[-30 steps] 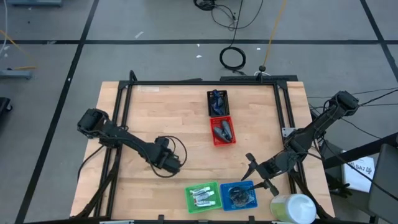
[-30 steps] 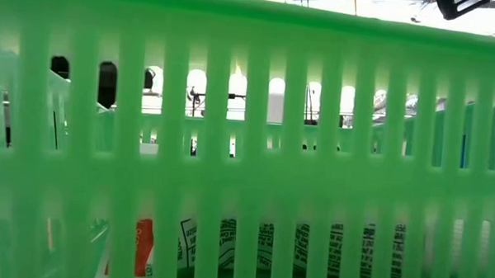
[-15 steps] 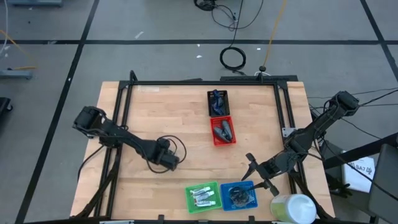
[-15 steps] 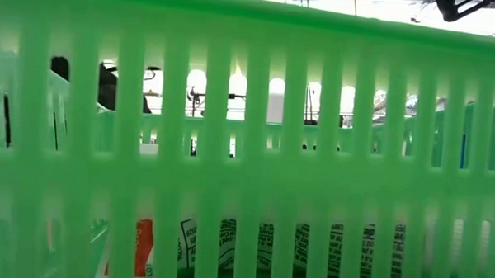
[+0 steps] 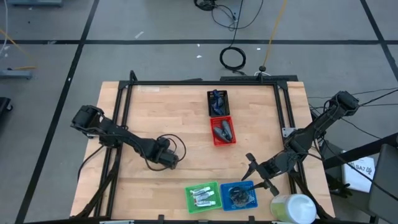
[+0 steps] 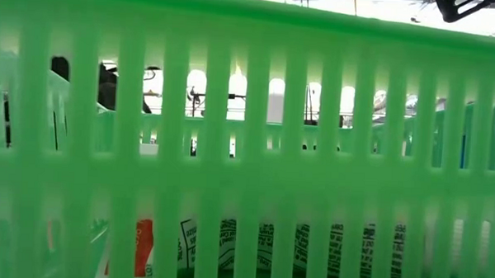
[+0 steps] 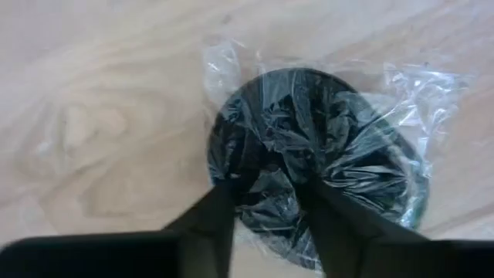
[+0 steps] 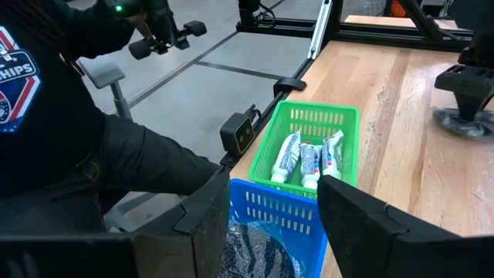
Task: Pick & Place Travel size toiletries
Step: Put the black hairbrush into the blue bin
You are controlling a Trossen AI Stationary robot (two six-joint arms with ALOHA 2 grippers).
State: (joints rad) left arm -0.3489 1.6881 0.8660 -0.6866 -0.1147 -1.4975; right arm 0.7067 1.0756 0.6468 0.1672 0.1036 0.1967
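Tubes (image 5: 201,196) in green basket (image 5: 214,186), bottles (image 5: 222,130) in red basket (image 5: 214,140): sorted. Left gripper (image 7: 266,202) jaws narrowing around last wrapped pad (image 7: 316,154) on table (image 5: 155,106). Right gripper (image 8: 272,202) half-open, empty, above blue basket (image 8: 266,208).

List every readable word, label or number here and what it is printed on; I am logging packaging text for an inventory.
"SHIPS": partial white lettering on the person's dark shirt, right wrist view.
Tubes in the green basket: print too small to read.
Same tubes through the basket wall, low view: black print, blurred, unreadable.
Wrapped dark pad: no text visible.
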